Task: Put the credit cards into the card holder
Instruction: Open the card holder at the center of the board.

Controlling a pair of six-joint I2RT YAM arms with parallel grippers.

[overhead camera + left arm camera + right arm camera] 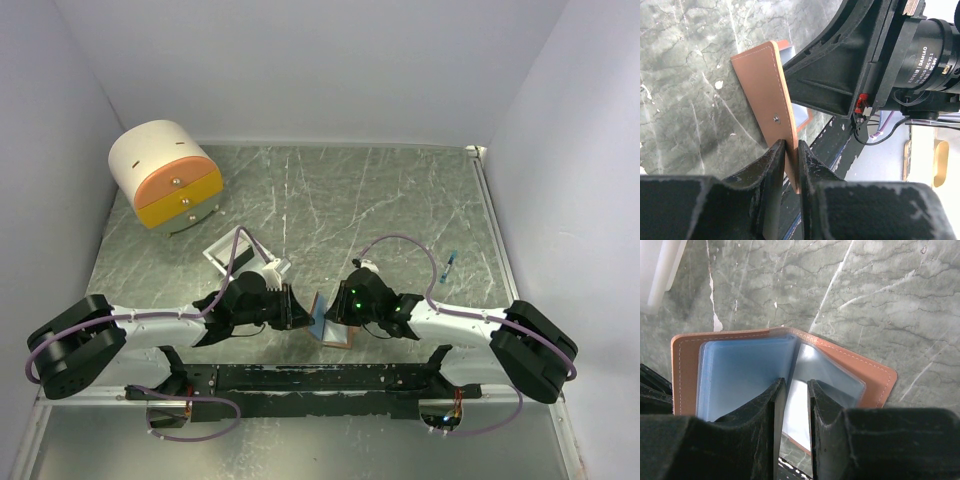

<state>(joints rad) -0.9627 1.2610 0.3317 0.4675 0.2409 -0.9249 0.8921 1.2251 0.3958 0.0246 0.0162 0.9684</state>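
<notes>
Left gripper [791,146] is pinching the salmon cover of the card holder [762,85], jaws nearly closed on its edge. Right gripper [796,382] is straddling one pale blue pocket leaf, jaws narrowly apart; clamping or not, can't tell. Card holder is lying open between both arms, one cover raised, pockets facing the right gripper. No credit cards are showing in either gripper.

Salmon-brown card holder [740,370] open, one cover raised, pale blue pockets inside.

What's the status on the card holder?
Left gripper: jaws clamped on card holder cover. Right gripper: jaws astride blue inner pocket, grip unclear. No cards in view.
</notes>
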